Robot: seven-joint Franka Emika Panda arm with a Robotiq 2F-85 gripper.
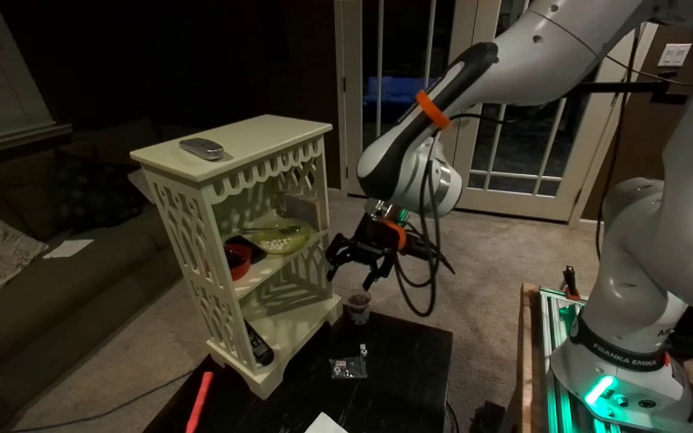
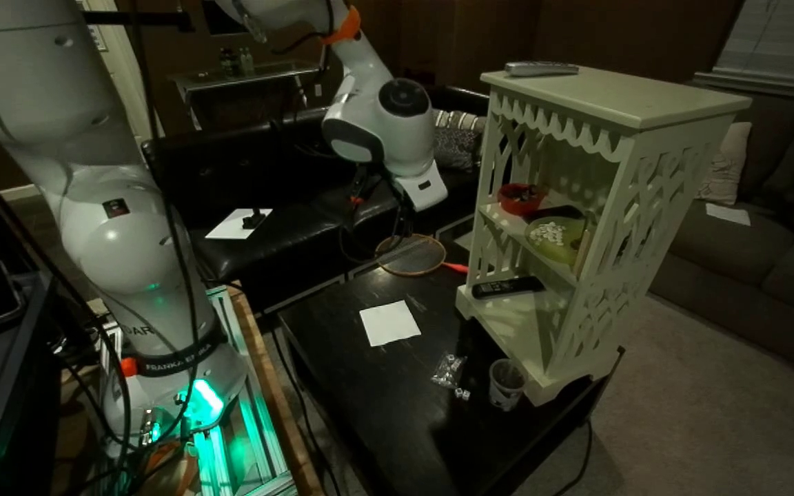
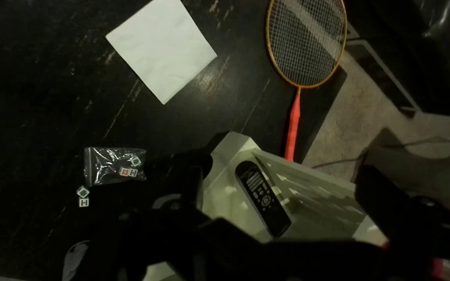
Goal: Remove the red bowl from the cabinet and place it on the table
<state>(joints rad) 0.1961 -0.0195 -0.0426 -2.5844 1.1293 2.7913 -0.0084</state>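
The red bowl (image 1: pixel 239 269) stands upright on the middle shelf of the cream-white cabinet (image 1: pixel 250 144), with dark contents inside. It also shows in an exterior view (image 2: pixel 511 204); only a red sliver (image 3: pixel 437 267) shows at the wrist view's lower right edge. The cabinet stands on the black table (image 2: pixel 369 386). My gripper (image 1: pixel 349 280) is open and empty, in front of the cabinet's open side, near shelf height and apart from the bowl. In the wrist view its dark fingers (image 3: pixel 283 185) stand wide apart, with the lower shelf beyond them.
A green bowl (image 2: pixel 554 241) with white pieces shares the shelf. A black remote (image 3: pixel 263 198) lies on the lower shelf, a grey remote (image 1: pixel 202 148) on top. A cup (image 2: pixel 506 386), a bag of dice (image 3: pixel 115 166), a napkin (image 3: pixel 162 50) and a racket (image 3: pixel 307 43) are on the table.
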